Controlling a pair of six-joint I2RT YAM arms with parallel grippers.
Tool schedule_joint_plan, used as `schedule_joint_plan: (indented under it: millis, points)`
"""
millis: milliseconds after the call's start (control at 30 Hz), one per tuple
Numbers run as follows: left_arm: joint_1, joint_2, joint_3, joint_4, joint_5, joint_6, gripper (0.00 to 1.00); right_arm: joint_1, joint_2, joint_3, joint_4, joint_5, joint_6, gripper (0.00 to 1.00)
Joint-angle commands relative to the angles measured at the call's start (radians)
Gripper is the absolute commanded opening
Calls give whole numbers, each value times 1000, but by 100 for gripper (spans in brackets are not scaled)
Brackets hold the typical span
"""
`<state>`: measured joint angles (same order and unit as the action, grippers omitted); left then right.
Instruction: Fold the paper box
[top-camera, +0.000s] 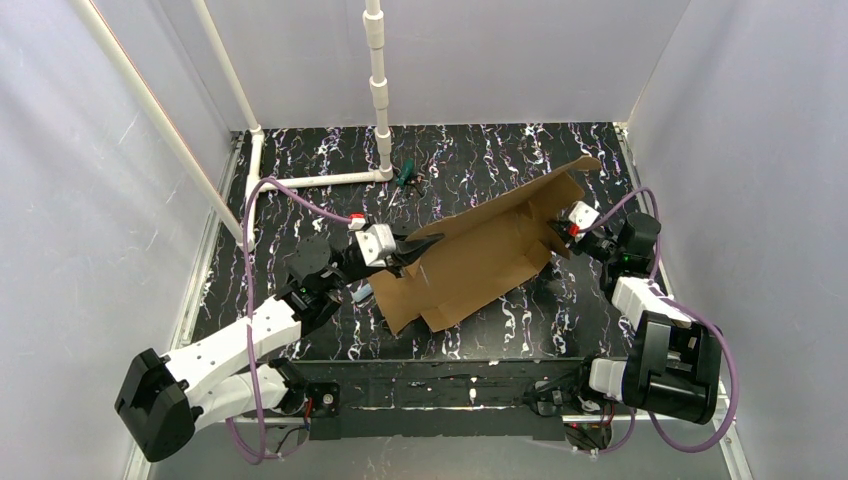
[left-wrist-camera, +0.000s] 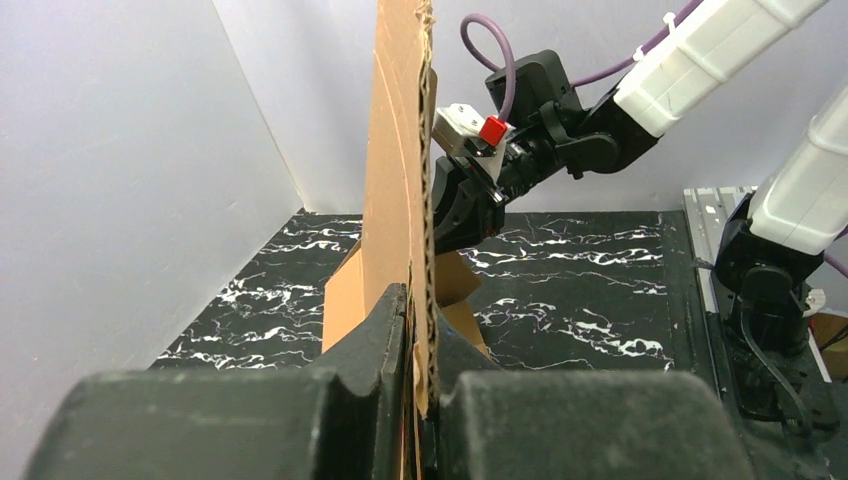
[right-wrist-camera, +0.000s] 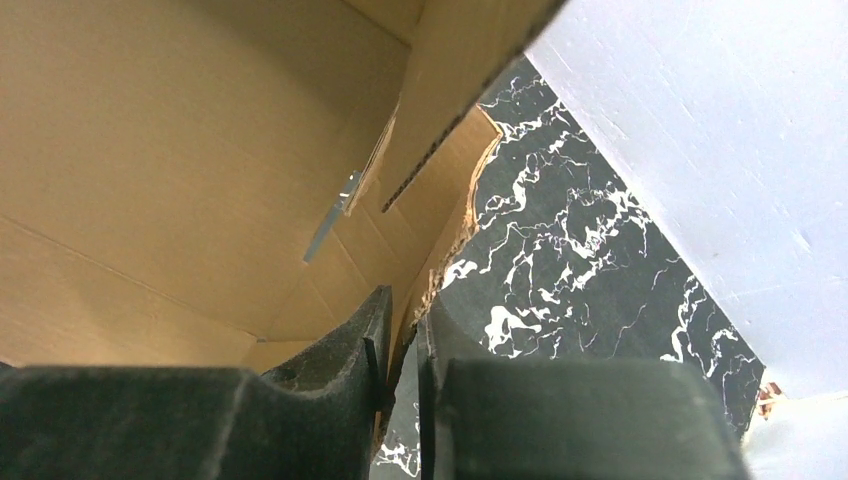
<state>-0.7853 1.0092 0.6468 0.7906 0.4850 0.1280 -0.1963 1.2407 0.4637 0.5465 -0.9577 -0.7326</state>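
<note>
No legible text, label or number.

Bench (top-camera: 480, 150) is covered in black, white-veined marble pattern. Enclosed on three sides by plain pale walls (top-camera: 90, 200). White pipe frame (top-camera: 379, 100) is mounted at rear left.

Both my arms reach inward; left gripper (top-camera: 422, 247) pinches the paper box (top-camera: 480, 258), right gripper is slightly open around its edge.

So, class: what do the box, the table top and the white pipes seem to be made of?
Box: brown corrugated cardboard, matt; fluted edge shows. Table top: black, white marble-like veins; likely printed laminate, unsure. Pipes: smooth white, jointed by fittings; probably plastic.
</note>
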Motion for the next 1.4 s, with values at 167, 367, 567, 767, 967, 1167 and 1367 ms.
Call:
schedule_joint_plan:
  millis: [167, 367, 567, 767, 967, 1167, 1367]
  points:
    - [-12, -19, -47, 62, -87, -99, 0, 19, 22, -67, -231, -21, -38, 23]
    - [-13, 0, -48, 84, -148, -120, 0, 33, 5, -54, -317, -41, -124, 29]
    - [-17, 11, -47, 84, -163, -120, 0, 41, -10, -12, -455, -84, -237, 39]
    - [-16, 14, -45, 84, -156, -115, 0, 43, -21, 14, -539, -95, -294, 41]
    - [-17, 14, -40, 86, -135, -120, 0, 54, -23, -5, -444, -28, -237, 33]
    - [-19, 6, -39, 107, -130, -167, 0, 74, -29, -26, -330, 58, -151, 20]
    - [-22, 16, -20, 107, -147, -187, 0, 114, -41, -10, -412, 92, -227, 19]
